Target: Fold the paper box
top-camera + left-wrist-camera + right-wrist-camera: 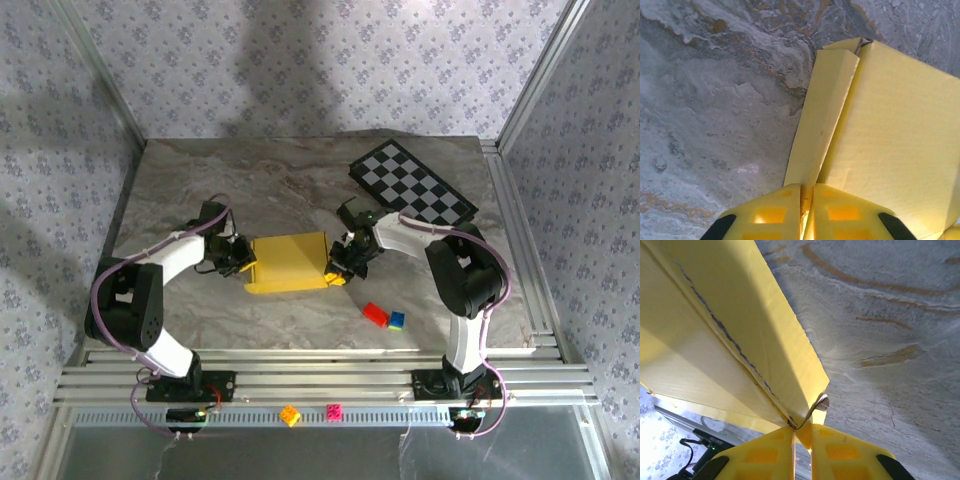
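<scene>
The yellow paper box (290,262) lies as a shallow rectangle in the middle of the table, between my two arms. My left gripper (240,258) sits at its left end, shut on a narrow side flap (822,115) that folds up against the box's broad yellow face (900,140). At the right end, my right gripper (340,262) is shut on the corner where two yellow panels (740,340) meet; a small curled tab (821,402) sticks out just above the yellow fingertips (770,450).
A black-and-grey checkerboard mat (412,182) lies at the back right. A red brick (376,314) and a blue brick (397,320) sit near the front right of the box. Orange (290,415) and pink (334,411) bricks rest on the front rail.
</scene>
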Robot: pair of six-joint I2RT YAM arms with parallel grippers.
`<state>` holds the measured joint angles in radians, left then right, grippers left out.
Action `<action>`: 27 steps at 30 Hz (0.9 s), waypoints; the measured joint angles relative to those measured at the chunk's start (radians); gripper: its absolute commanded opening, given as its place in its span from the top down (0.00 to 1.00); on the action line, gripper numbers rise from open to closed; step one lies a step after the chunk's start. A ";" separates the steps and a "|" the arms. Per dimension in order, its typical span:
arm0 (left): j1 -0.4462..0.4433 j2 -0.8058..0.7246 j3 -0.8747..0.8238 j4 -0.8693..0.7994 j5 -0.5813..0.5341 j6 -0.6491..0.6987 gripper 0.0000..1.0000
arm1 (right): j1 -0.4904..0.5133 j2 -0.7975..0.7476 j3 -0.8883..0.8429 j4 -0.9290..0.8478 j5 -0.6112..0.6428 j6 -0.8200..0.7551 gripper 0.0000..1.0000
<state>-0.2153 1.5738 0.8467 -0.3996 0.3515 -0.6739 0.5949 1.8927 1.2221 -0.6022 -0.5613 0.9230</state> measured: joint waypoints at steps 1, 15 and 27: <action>-0.002 -0.001 0.000 0.003 -0.009 0.009 1.00 | 0.000 0.000 0.000 -0.001 0.000 0.000 0.84; -0.003 0.082 0.147 -0.253 0.042 0.057 1.00 | -0.074 -0.140 0.039 -0.021 0.121 -0.076 0.39; 0.035 0.161 0.283 -0.568 0.309 0.111 1.00 | -0.271 -0.233 -0.003 0.104 -0.014 -0.104 0.24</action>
<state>-0.1802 1.7351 1.1301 -0.9680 0.6609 -0.5632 0.3241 1.6592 1.2186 -0.4980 -0.5758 0.8192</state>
